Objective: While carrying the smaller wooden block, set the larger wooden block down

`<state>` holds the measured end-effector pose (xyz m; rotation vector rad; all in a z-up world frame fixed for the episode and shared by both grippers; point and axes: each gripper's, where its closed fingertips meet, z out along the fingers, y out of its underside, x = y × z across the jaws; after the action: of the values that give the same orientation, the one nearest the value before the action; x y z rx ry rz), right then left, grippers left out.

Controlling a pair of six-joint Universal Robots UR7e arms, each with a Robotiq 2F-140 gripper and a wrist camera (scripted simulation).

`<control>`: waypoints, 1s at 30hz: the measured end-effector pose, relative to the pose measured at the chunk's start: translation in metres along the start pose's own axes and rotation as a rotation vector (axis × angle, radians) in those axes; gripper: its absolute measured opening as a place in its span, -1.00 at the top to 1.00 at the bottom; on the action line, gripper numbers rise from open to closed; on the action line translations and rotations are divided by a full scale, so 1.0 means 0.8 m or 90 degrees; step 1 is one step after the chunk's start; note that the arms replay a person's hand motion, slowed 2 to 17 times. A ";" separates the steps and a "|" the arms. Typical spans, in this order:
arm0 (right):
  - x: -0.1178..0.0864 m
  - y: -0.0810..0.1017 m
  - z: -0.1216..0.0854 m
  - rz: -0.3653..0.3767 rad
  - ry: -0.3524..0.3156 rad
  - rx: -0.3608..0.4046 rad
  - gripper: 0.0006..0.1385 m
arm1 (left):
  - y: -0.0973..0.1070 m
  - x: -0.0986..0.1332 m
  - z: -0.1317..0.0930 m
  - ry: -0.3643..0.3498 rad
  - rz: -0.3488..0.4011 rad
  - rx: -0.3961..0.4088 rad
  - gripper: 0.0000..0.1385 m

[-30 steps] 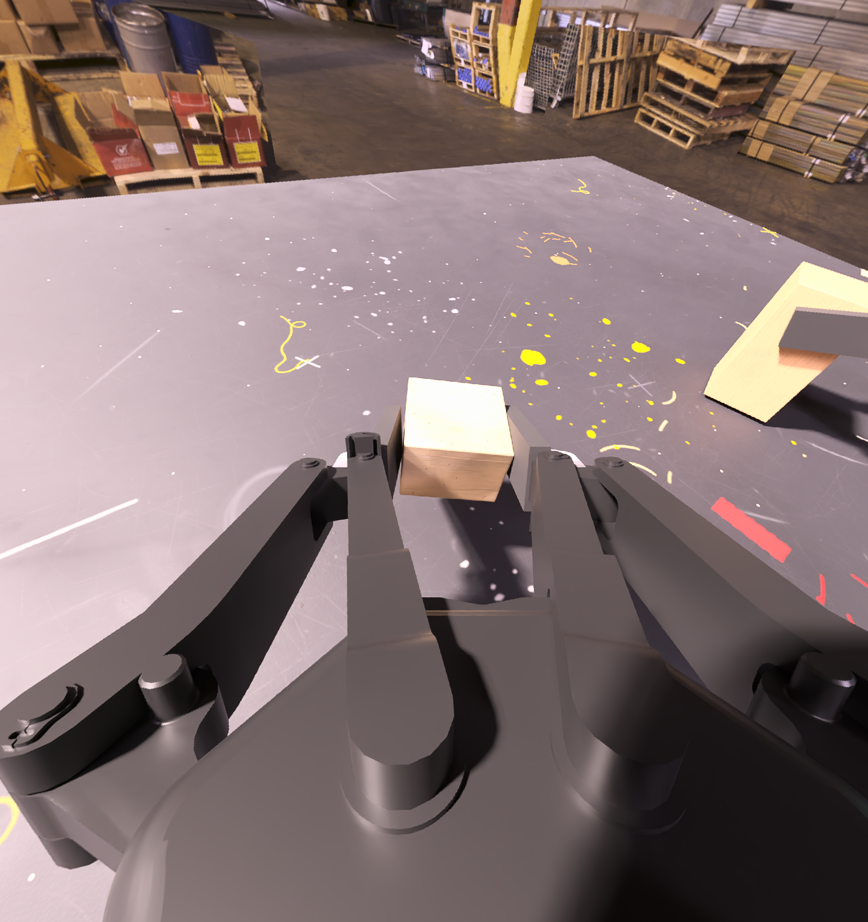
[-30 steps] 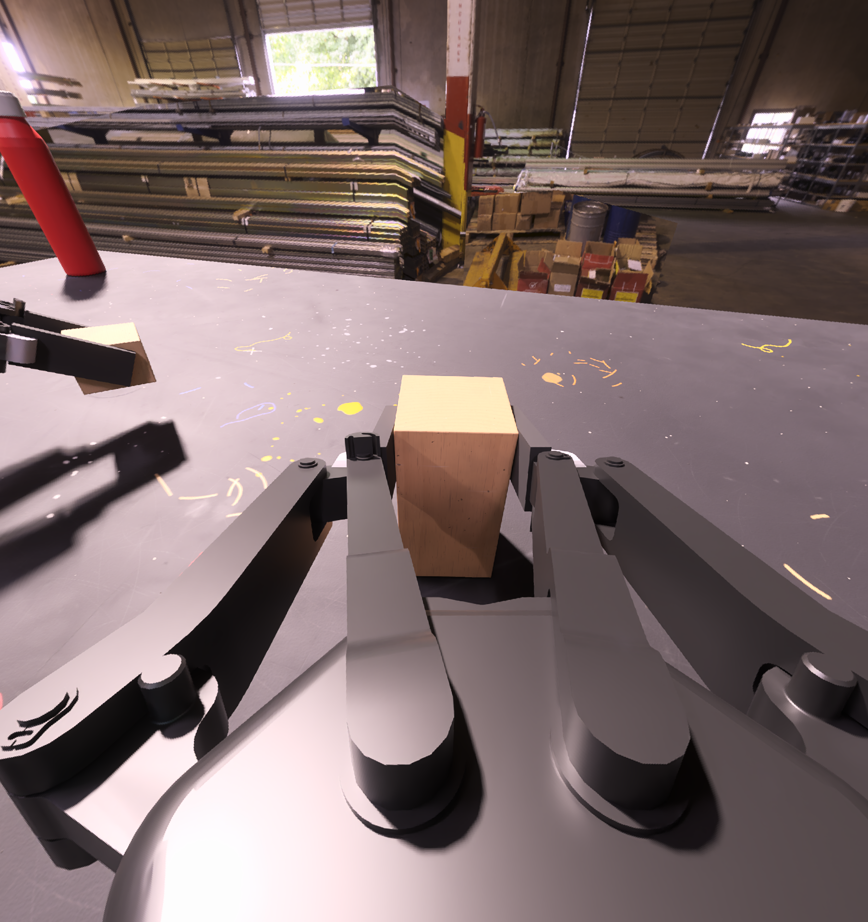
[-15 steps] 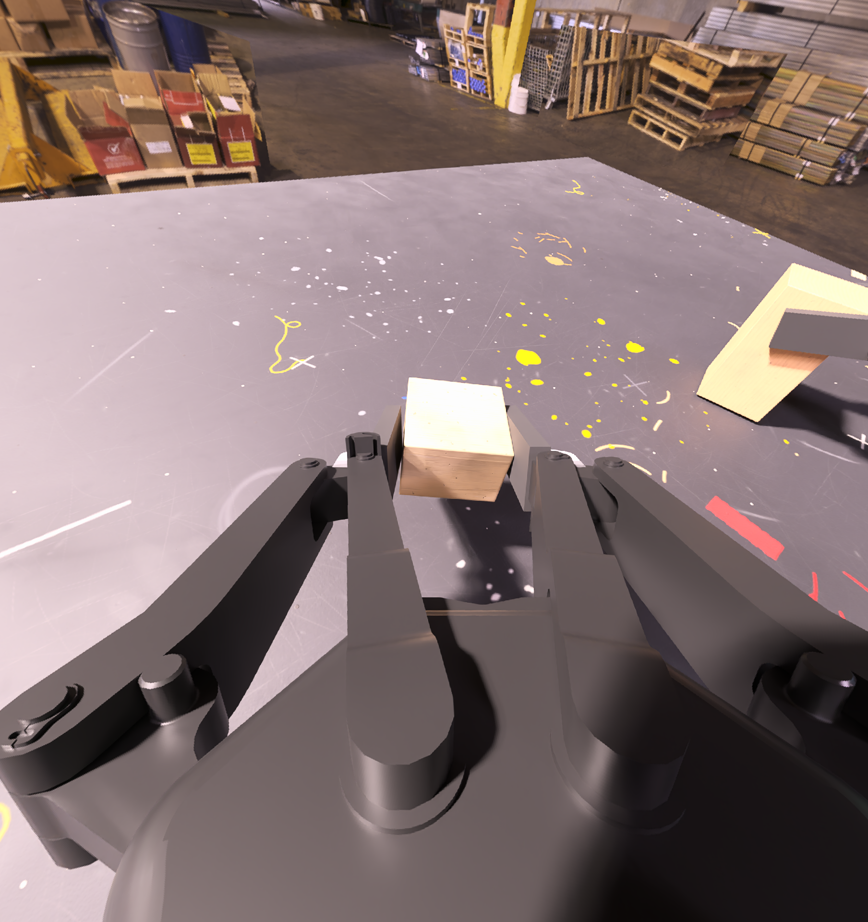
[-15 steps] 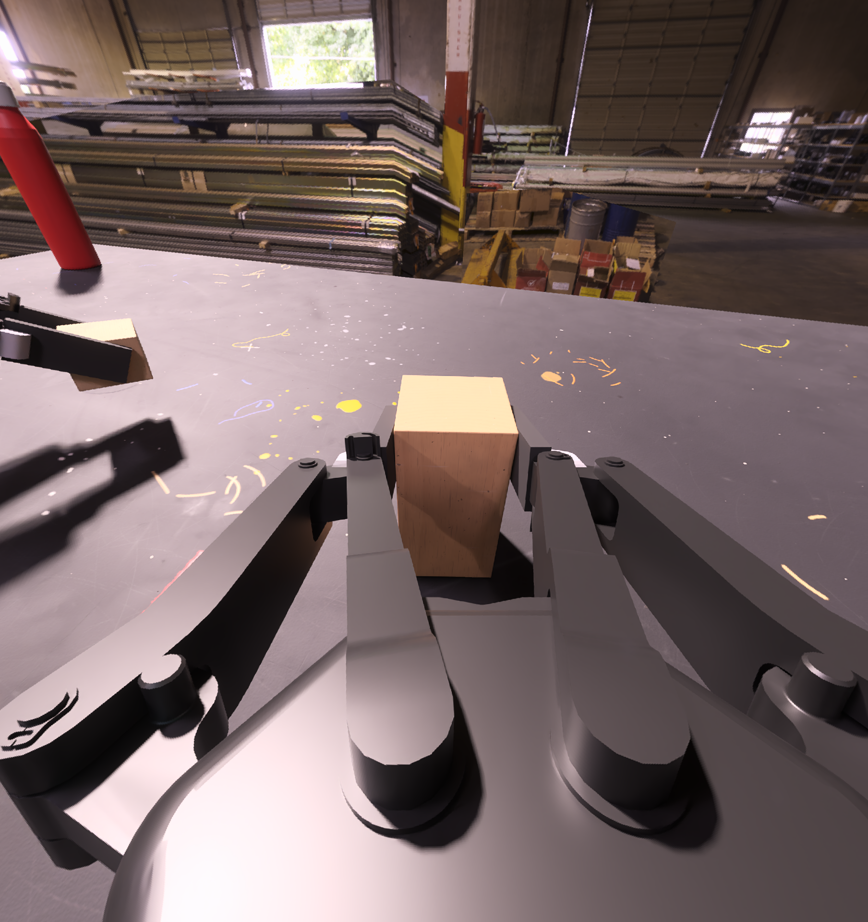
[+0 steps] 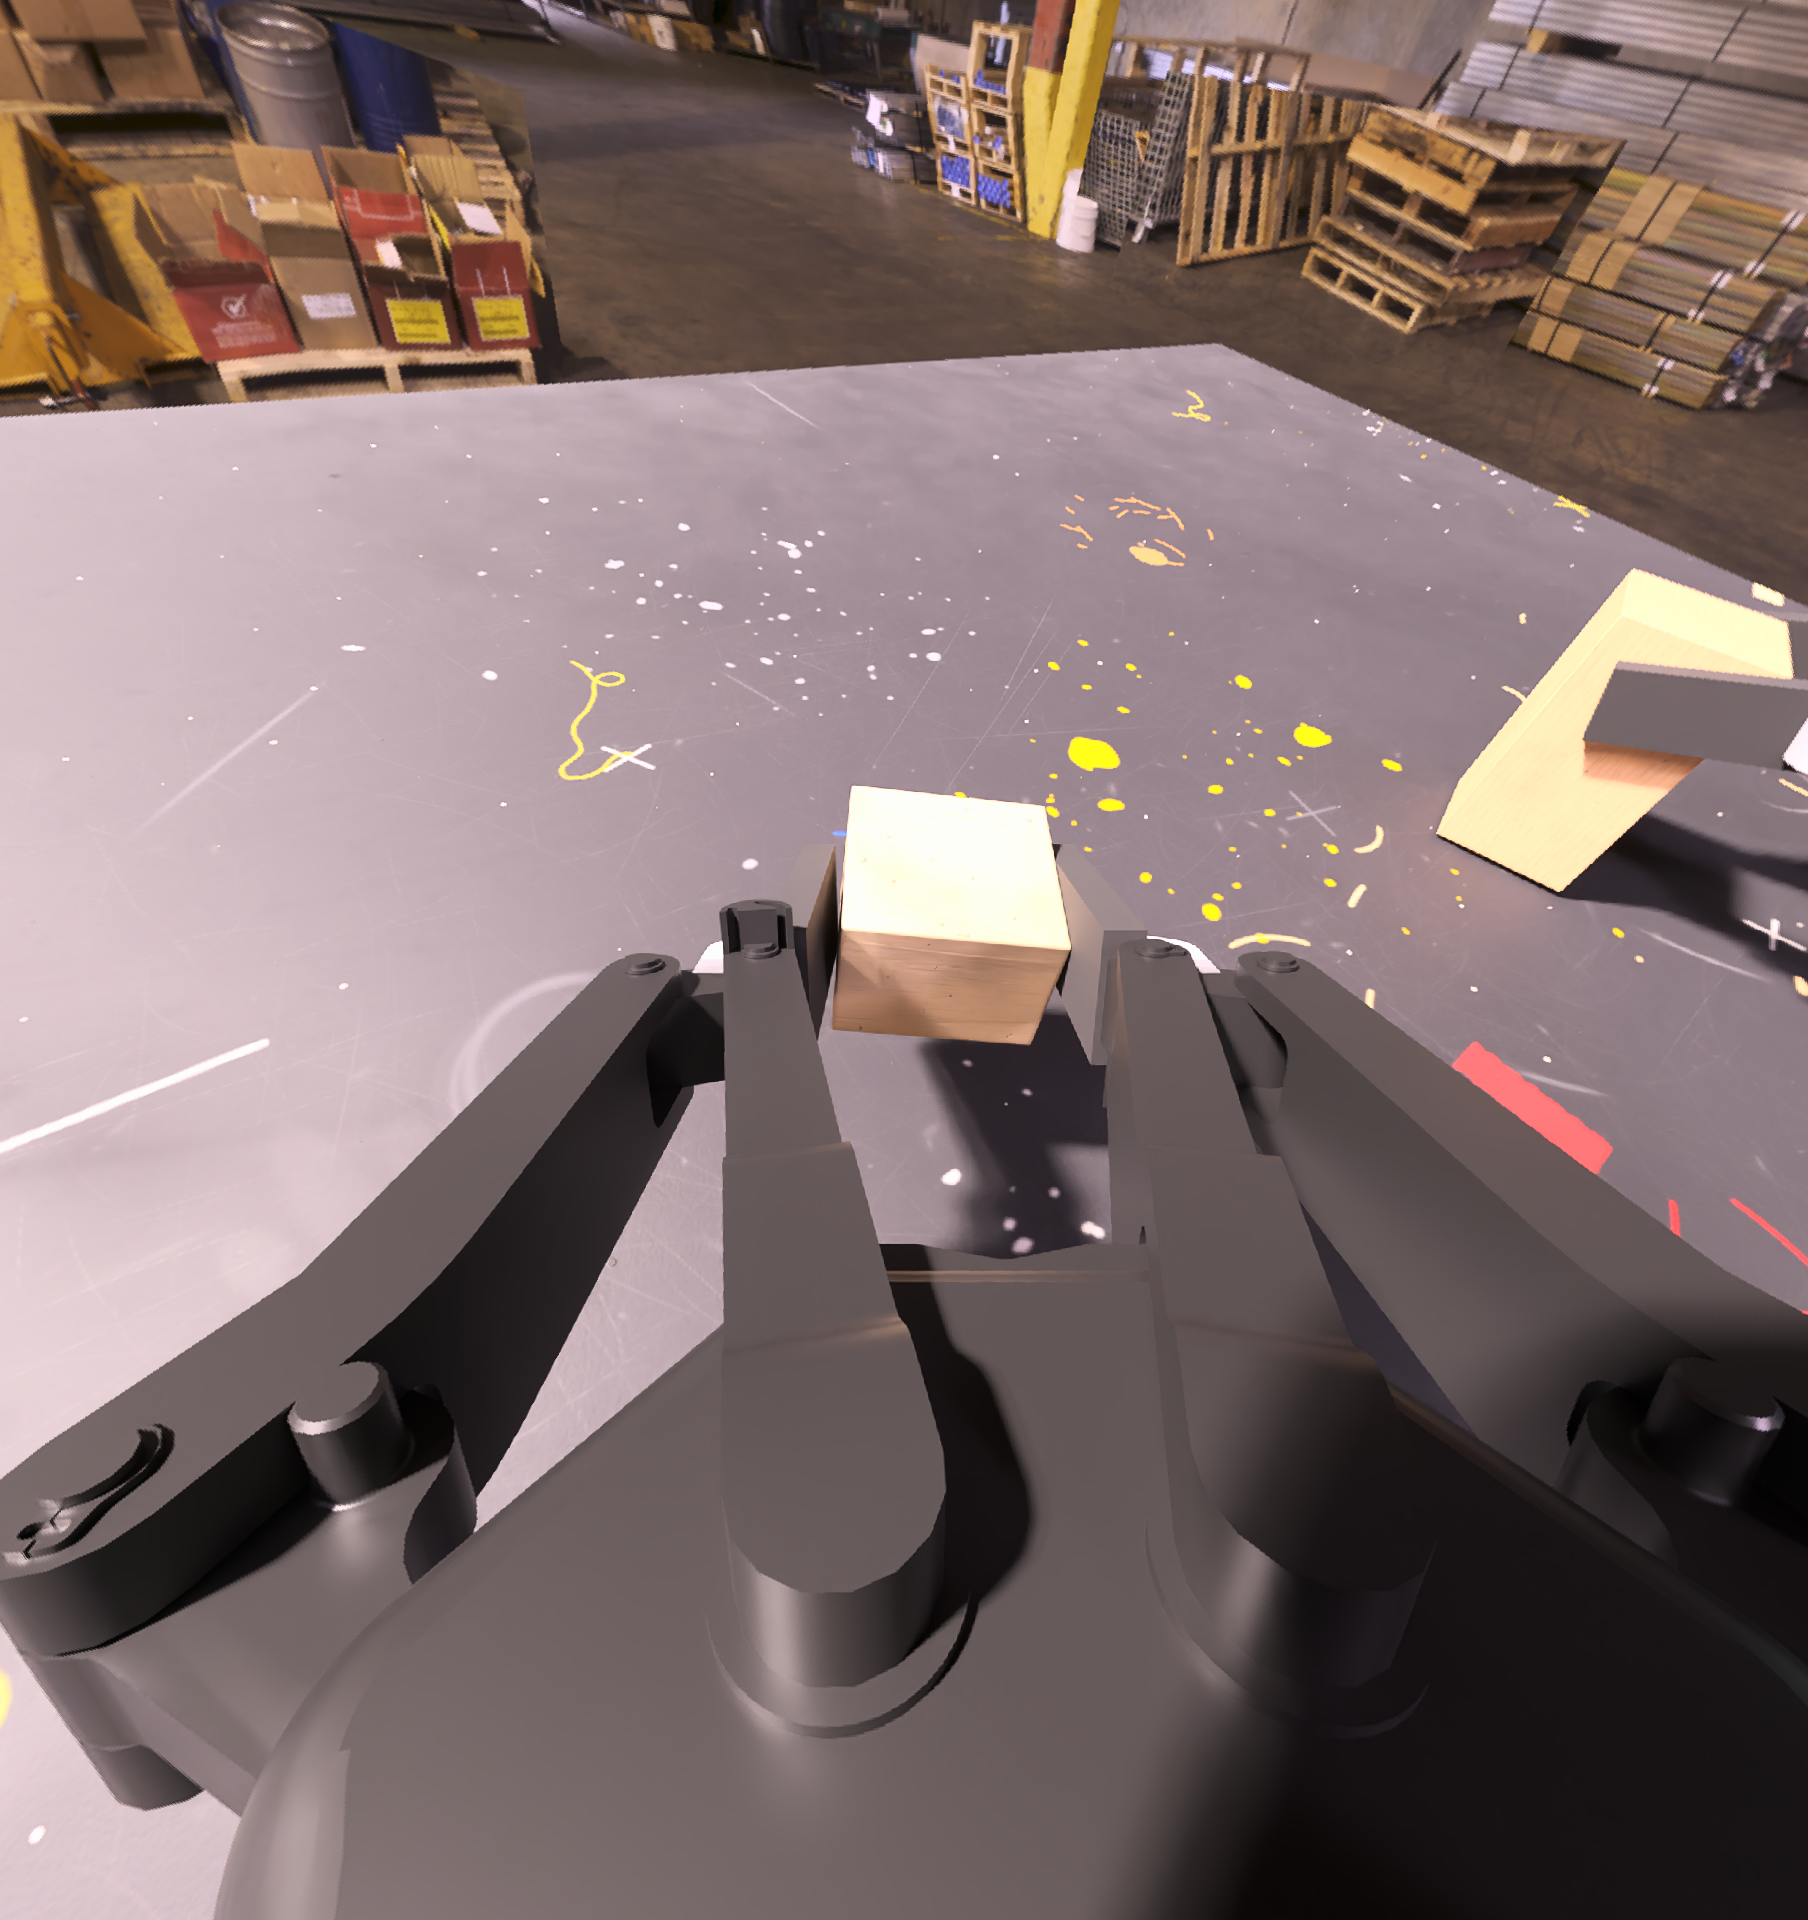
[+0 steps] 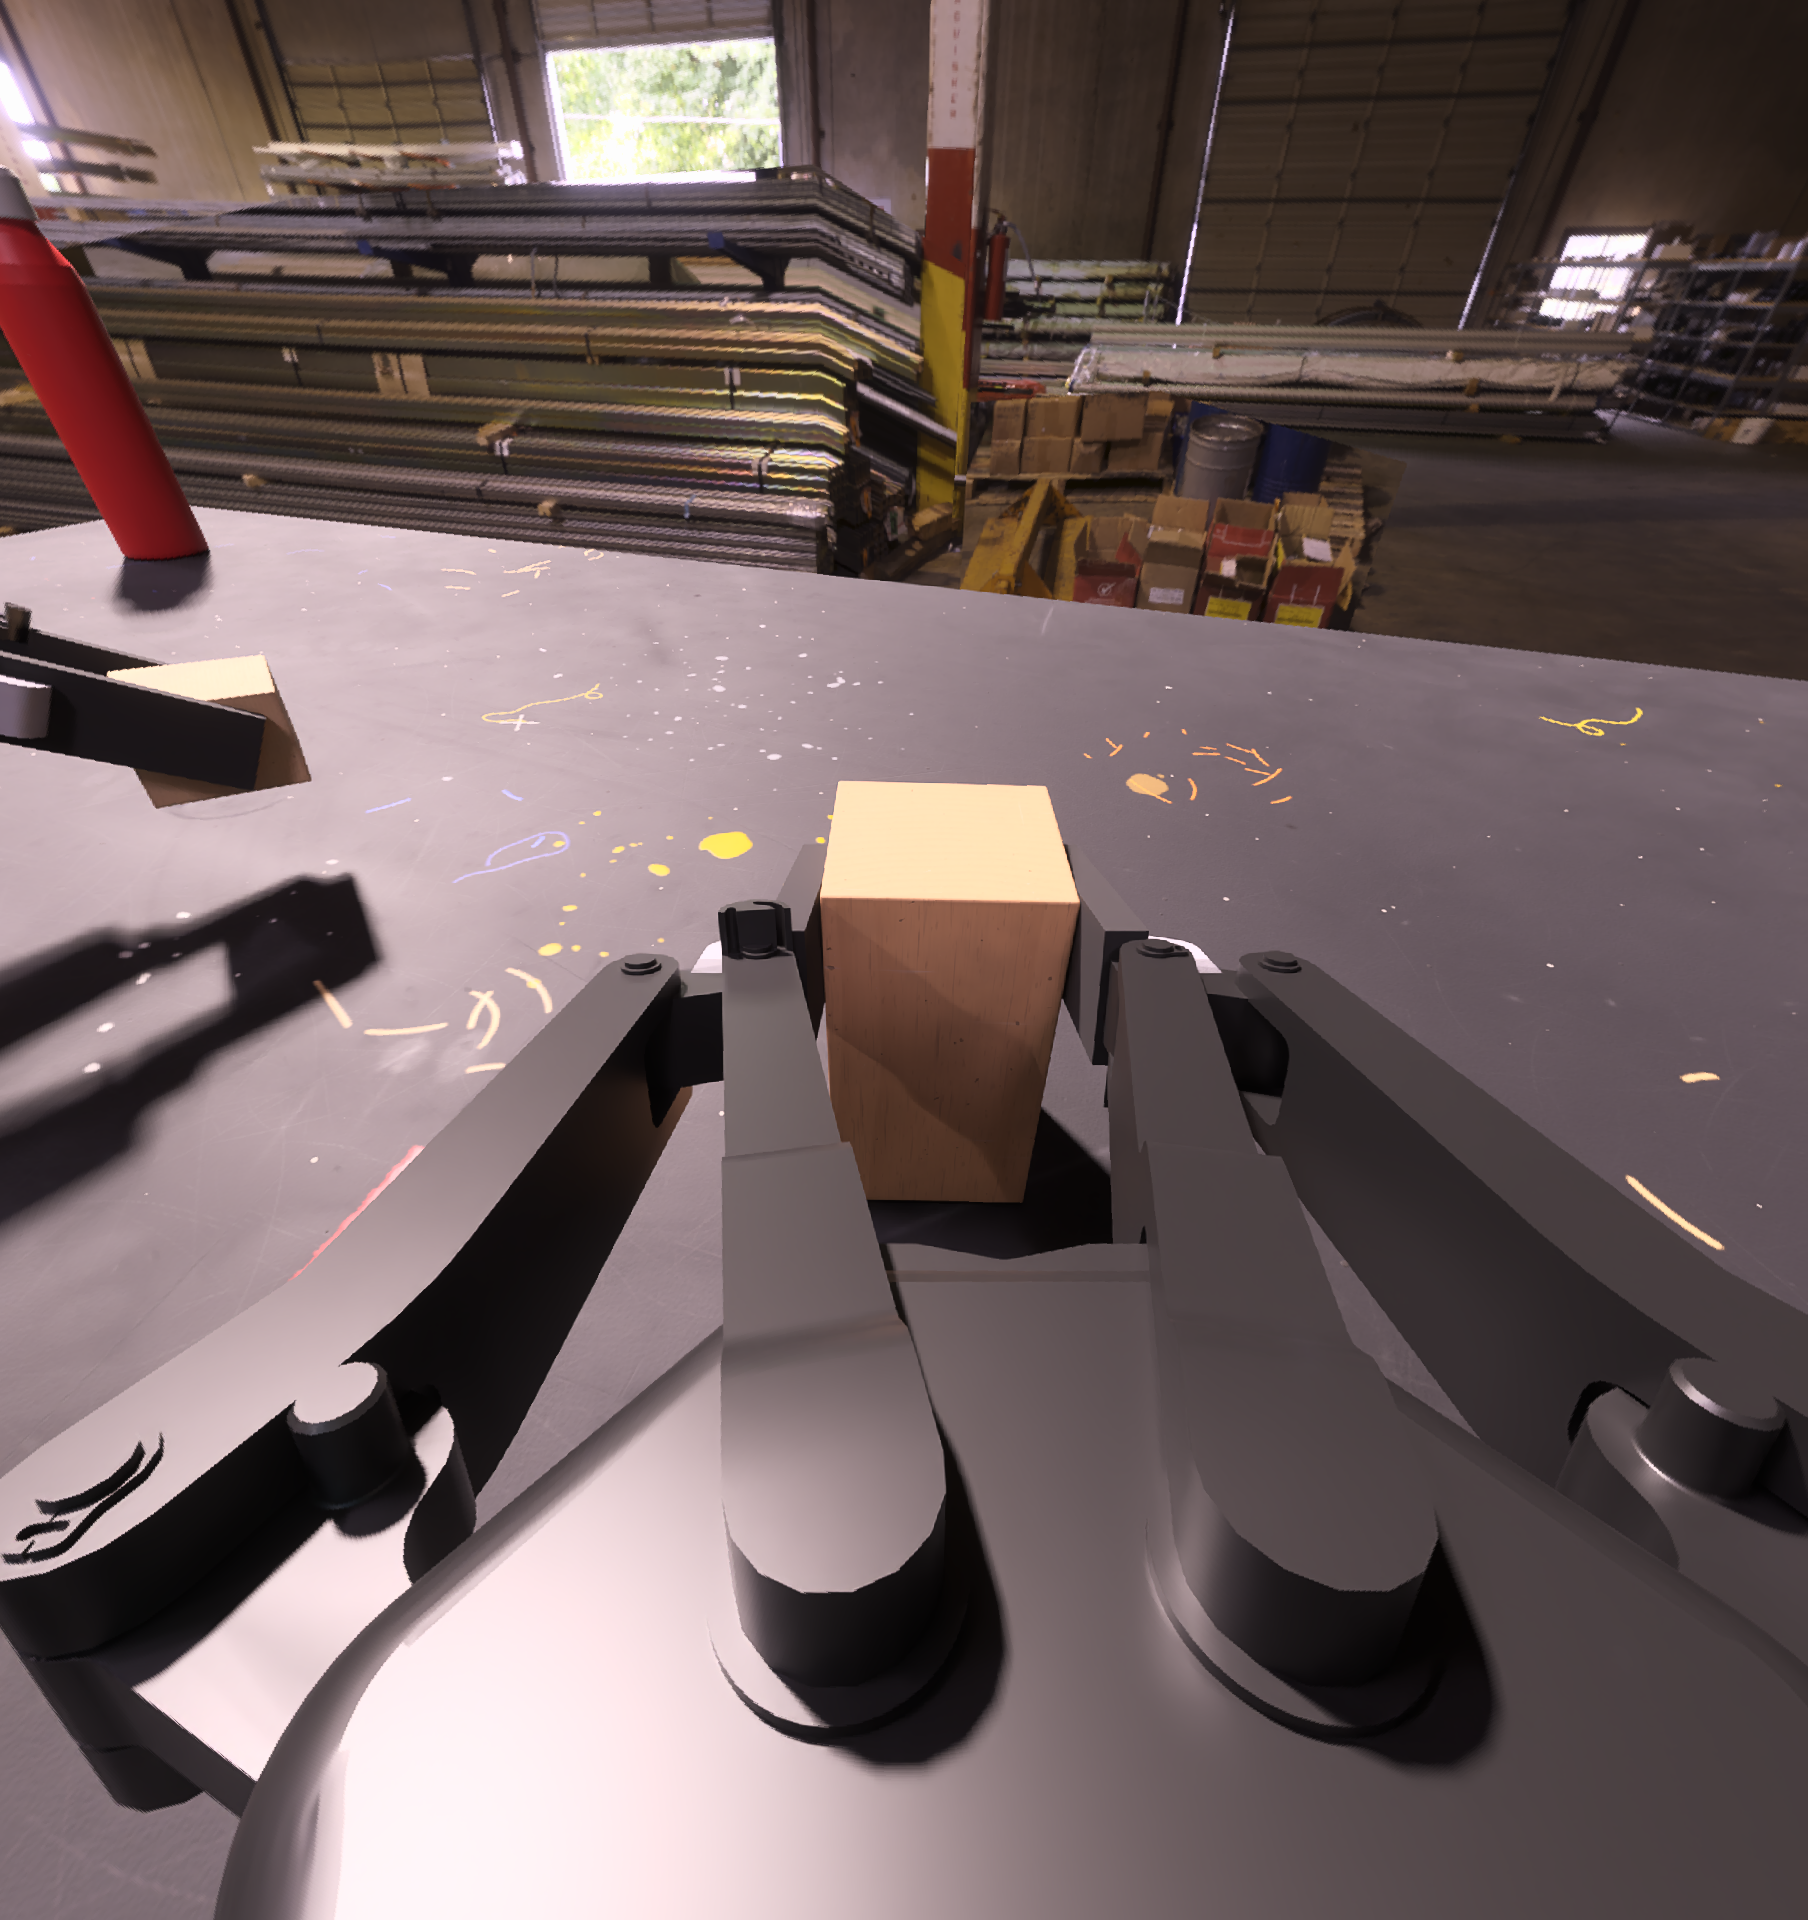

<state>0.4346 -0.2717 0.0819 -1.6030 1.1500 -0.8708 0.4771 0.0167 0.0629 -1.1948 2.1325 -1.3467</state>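
Observation:
My left gripper point(image 5: 947, 909) is shut on the smaller wooden block point(image 5: 941, 883), a pale cube held a little above the grey table point(image 5: 360, 831), with its shadow below it. My right gripper point(image 6: 947, 920) is shut on the larger wooden block point(image 6: 941, 1018), a tall upright block held low over the table point(image 6: 1399, 883); I cannot tell whether its base touches. In the left wrist view the larger block point(image 5: 1565, 748) is at the far right, with a right finger point(image 5: 1710, 717) across it. In the right wrist view the smaller block point(image 6: 219, 681) is at the far left behind a left finger point(image 6: 131, 717).
A red bottle point(image 6: 79, 384) stands on the table's far left corner in the right wrist view. The table is spattered with yellow, white and red paint marks. Its far edge drops to a warehouse floor with pallets and boxes.
Both grippers keep their hold. In the left wrist view the table marks and the larger block have slid slightly to the left. The right wrist view has barely shifted.

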 end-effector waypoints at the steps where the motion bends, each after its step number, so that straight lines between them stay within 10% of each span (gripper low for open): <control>1: 0.000 0.000 0.000 0.000 0.000 0.000 0.24 | -0.001 0.000 -0.001 0.001 -0.003 0.002 0.24; 15: 0.001 0.001 0.001 0.006 0.000 -0.005 0.24 | -0.071 -0.001 -0.051 0.040 -0.077 0.086 0.24; 30: 0.003 0.000 0.000 0.021 -0.006 0.003 0.24 | -0.134 -0.109 -0.070 -0.110 -0.067 0.047 0.24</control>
<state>0.4354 -0.2743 0.0821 -1.5781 1.1644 -0.8436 0.5409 0.0976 0.1704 -1.3579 1.9081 -1.3015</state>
